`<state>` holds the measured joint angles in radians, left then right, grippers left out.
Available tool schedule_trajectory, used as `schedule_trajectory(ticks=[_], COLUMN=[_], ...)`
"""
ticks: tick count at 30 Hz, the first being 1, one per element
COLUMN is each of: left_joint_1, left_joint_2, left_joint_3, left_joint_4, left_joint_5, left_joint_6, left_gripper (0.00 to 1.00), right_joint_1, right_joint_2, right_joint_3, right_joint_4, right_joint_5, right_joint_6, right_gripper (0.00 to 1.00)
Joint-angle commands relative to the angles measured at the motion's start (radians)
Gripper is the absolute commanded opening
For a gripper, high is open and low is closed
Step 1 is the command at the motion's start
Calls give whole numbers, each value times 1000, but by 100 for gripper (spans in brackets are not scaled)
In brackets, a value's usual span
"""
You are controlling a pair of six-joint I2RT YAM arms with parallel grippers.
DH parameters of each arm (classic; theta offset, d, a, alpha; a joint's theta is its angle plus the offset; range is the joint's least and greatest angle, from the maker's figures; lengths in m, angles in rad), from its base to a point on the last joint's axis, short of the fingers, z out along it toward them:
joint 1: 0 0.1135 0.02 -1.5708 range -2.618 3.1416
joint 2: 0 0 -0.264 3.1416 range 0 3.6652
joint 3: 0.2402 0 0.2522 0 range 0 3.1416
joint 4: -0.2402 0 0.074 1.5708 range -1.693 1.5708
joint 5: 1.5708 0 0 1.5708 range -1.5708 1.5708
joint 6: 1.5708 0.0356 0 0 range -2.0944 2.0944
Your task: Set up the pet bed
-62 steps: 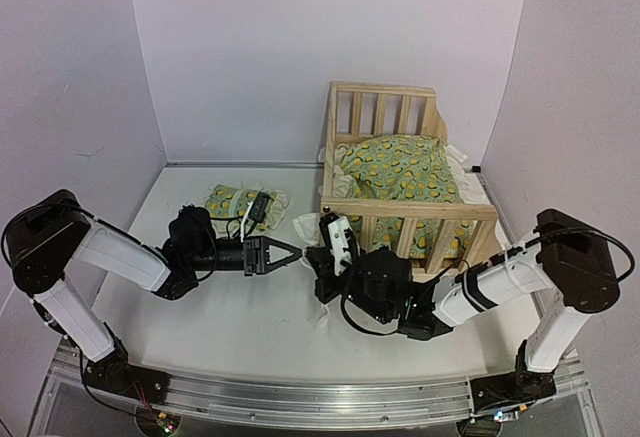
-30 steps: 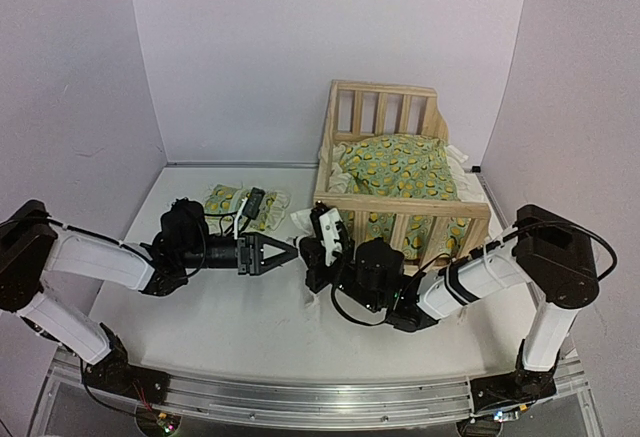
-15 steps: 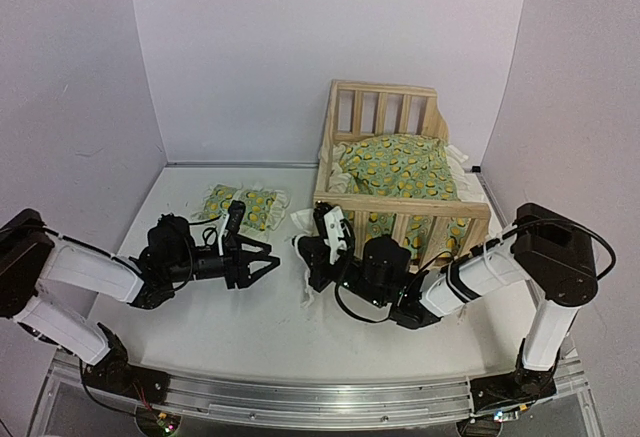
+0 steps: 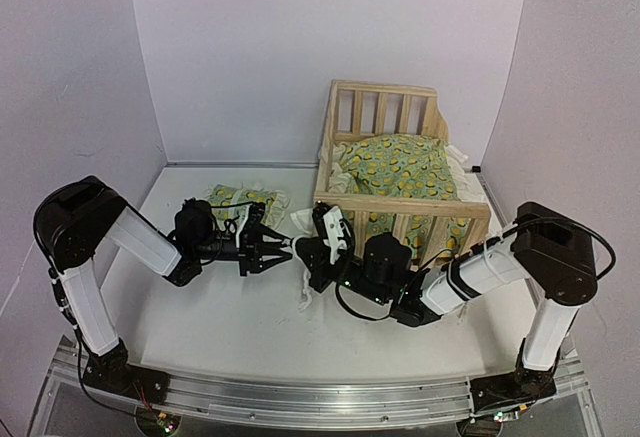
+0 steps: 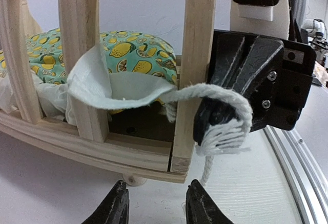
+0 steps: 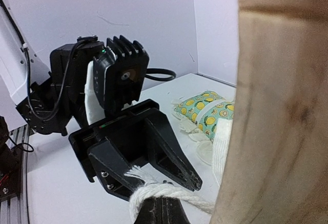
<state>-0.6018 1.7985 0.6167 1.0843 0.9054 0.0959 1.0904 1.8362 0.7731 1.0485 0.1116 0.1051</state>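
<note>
The pet bed is a pale pine slatted frame at the back right, with the lemon-patterned cushion lying inside. Its small matching pillow lies on the table to the left. My right gripper is at the bed's front-left corner, shut on a white rope tie of the cushion; in the left wrist view the tie hangs from it. My left gripper is open and empty, low over the table, pointing at the corner post and almost touching the right gripper.
White ruffle fabric spills out between the bed's slats. Purple walls close in on both sides and behind. A metal rail runs along the near table edge.
My left gripper, which had drawn back to the left half a second ago, has come forward again to the bed's corner, still open. My right gripper has kept its hold in place.
</note>
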Motion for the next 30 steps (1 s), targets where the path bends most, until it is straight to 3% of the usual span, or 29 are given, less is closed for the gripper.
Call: schedule_trajectory(ticks=[1, 8, 20, 22, 27, 30], left_joint_1=[29, 42, 8, 6, 0, 0], left_joint_2=[42, 35, 17, 4, -1, -1], left_joint_3=[79, 127, 154, 151, 148, 149], left_joint_4=[107, 112, 126, 130, 135, 138], left_joint_5=[204, 316, 349, 340, 323, 323], left_joint_6=[-29, -75, -121, -125, -129, -134], left_gripper=[39, 48, 44, 40, 16, 11], right_joint_1=[-30, -31, -36, -35, -38, -37], right_joint_2=[-50, -64, -66, -67, -68, -66], right_joint_3=[19, 9, 11, 9, 8, 8], right_joint_4=[10, 3, -1, -1, -1, -1], right_joint_5=[10, 11, -3, -3, -3, -9], right_joint_6=[19, 19, 11, 9, 7, 7], right_gripper=[0, 0, 0, 0, 0, 0])
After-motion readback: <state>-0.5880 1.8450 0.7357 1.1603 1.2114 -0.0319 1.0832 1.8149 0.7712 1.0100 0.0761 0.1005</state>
